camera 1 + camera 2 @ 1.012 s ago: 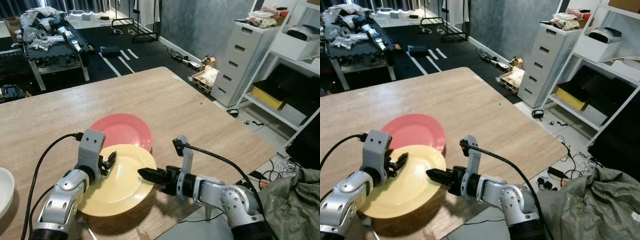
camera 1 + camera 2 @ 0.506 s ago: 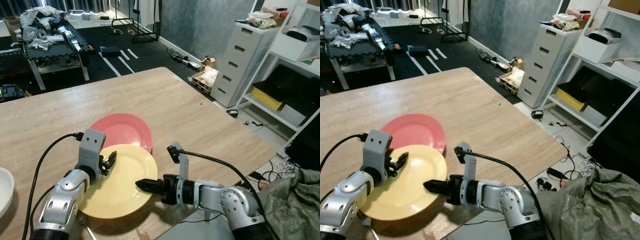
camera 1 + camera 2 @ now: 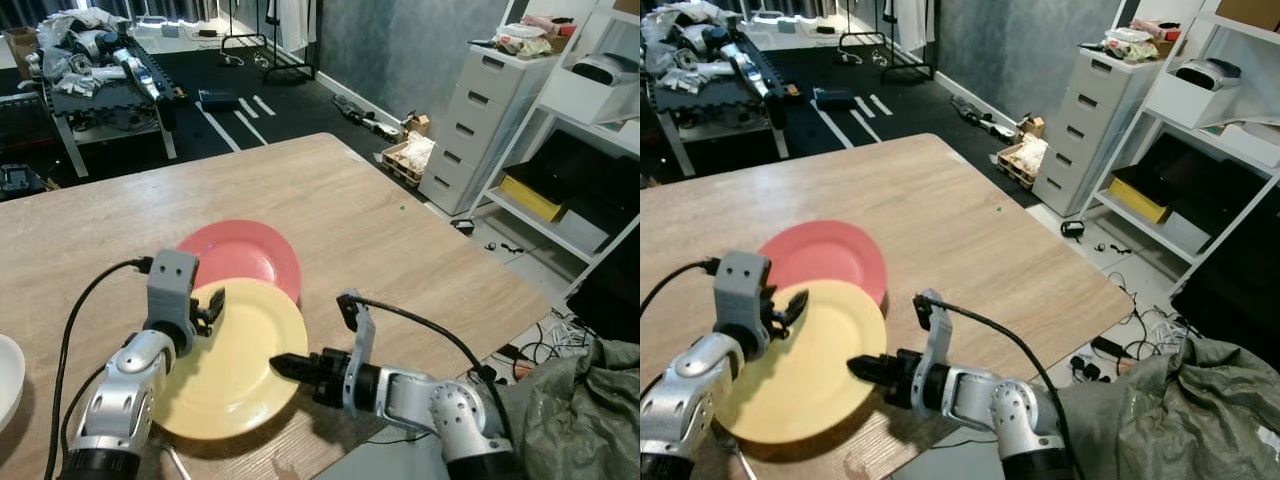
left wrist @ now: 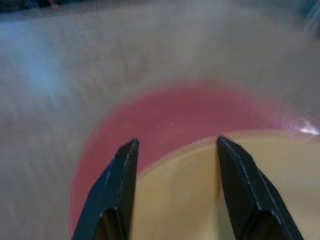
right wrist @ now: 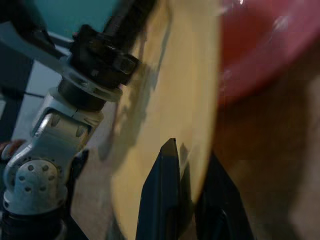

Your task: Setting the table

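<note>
Yellow plate (image 3: pixel 230 365): held above the wooden counter (image 3: pixel 400 250) near its front edge; its far rim overlaps the near rim of the red plate (image 3: pixel 245 255), which lies flat on the counter just behind it.

Right claw (image 3: pixel 283 364): positioned at the right rim of the yellow plate; the right wrist view shows the two black fingers (image 5: pixel 167 200) clenched on the plate edge, one finger above the rim and one below; state: grasping the yellow plate.

Left claw (image 3: pixel 212 306): positioned over the far left rim of the yellow plate, close to where it overlaps the red plate; the left wrist view shows its fingers (image 4: pixel 117 185) spread apart, with the boundary of the two plates visible between them; state: released; contact with the plate cannot be determined.

White dish (image 3: pixel 8 380): on the counter at the left, well apart from both plates; partly cut off by the picture edge.

Surroundings: white drawer unit (image 3: pixel 475 120) stands on the floor beyond the counter at the right; a low bench loaded with equipment (image 3: pixel 95 75) stands at the far left.
</note>
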Robot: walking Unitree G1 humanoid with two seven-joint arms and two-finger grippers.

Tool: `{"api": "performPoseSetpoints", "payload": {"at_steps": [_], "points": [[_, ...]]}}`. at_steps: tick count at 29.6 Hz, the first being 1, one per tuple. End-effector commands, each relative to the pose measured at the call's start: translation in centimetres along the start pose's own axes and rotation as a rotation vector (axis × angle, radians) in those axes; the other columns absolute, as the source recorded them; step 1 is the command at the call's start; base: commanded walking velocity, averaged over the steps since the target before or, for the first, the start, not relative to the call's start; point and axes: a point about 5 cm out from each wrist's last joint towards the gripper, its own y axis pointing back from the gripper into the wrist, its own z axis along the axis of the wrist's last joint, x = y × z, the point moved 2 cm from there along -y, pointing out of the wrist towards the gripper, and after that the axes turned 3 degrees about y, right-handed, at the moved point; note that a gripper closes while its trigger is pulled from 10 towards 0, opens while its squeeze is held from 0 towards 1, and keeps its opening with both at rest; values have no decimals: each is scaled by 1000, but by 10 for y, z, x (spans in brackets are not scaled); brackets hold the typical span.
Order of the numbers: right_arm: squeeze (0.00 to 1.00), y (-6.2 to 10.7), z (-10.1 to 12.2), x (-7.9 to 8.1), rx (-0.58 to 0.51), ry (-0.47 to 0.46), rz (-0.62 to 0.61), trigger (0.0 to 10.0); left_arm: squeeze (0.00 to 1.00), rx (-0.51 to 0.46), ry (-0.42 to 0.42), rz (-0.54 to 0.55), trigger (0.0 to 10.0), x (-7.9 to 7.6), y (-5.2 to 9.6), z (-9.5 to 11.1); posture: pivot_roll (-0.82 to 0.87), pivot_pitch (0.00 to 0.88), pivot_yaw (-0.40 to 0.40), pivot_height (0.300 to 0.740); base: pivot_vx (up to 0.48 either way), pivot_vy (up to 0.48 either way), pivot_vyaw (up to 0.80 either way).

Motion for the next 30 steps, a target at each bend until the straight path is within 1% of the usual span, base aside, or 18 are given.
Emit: {"api": "performPoseSetpoints", "payload": {"at_steps": [1,3,4,5,6,7,8,10,11,12,15,16,20,23,24,25,28,30], "points": [[0,-3,14,14,-64,1,79,0,0,-48,42,-19,10000,-2,-1,11,-10,0,-6,740,0,0,0],[0,0,25,14,-112,-2,64,0,0,-148,81,-52,10000,-5,-3,39,-13,0,-3,740,0,0,0],[0,0,25,14,-112,-2,64,0,0,-148,81,-52,10000,-5,-3,39,-13,0,-3,740,0,0,0],[0,2,35,14,-155,-3,54,0,0,-209,97,-79,10000,-7,-3,57,-17,0,-1,740,0,0,0],[0,2,35,14,-155,-3,54,0,0,-209,97,-79,10000,-7,-3,57,-17,0,-1,740,0,0,0],[0,5,48,13,-211,-7,35,0,0,-279,111,-111,10000,-10,-2,79,-18,0,1,740,0,0,0],[0,5,48,13,-211,-7,35,0,0,-279,111,-111,10000,-10,-2,79,-18,0,1,740,0,0,0],[0,14,74,7,-337,-34,-24,0,0,-402,130,-161,10000,-14,4,120,-23,0,5,740,0,0,0],[0,14,74,7,-337,-34,-24,0,0,-402,130,-161,10000,-14,4,120,-23,0,5,740,0,0,0],[0,18,83,3,-384,-55,-53,0,0,-439,132,-169,10000,-14,6,132,-25,0,8,740,0,0,0],[0,21,87,0,-412,-72,-74,0,0,-459,137,-170,10000,-14,7,139,-25,0,8,740,0,0,0],[0,22,88,-5,-425,-87,-109,0,0,-462,136,-165,10000,-13,6,141,-23,0,10,740,0,0,0],[0,22,80,-18,-393,-94,-183,0,0,-395,124,-134,10000,-12,1,123,-22,0,10,740,0,0,0],[0,22,68,-26,-328,-76,-235,0,0,-323,127,-104,10000,-13,0,100,-22,0,5,740,0,0,0],[0,22,68,-26,-328,-76,-235,0,0,-323,127,-104,10000,-13,0,100,-22,0,5,740,0,0,0],[0,25,61,-31,-289,-71,-266,0,0,-273,120,-74,10000,-11,-1,87,-23,0,1,740,0,0,0],[0,30,57,-33,-254,-44,-289,0,0,-231,100,-44,10000,-7,-2,75,-27,0,-1,740,0,0,0],[0,33,61,-31,-271,-24,-273,0,0,-218,94,-34,10000,-5,-2,70,-26,0,-3,740,0,0,0]]}}
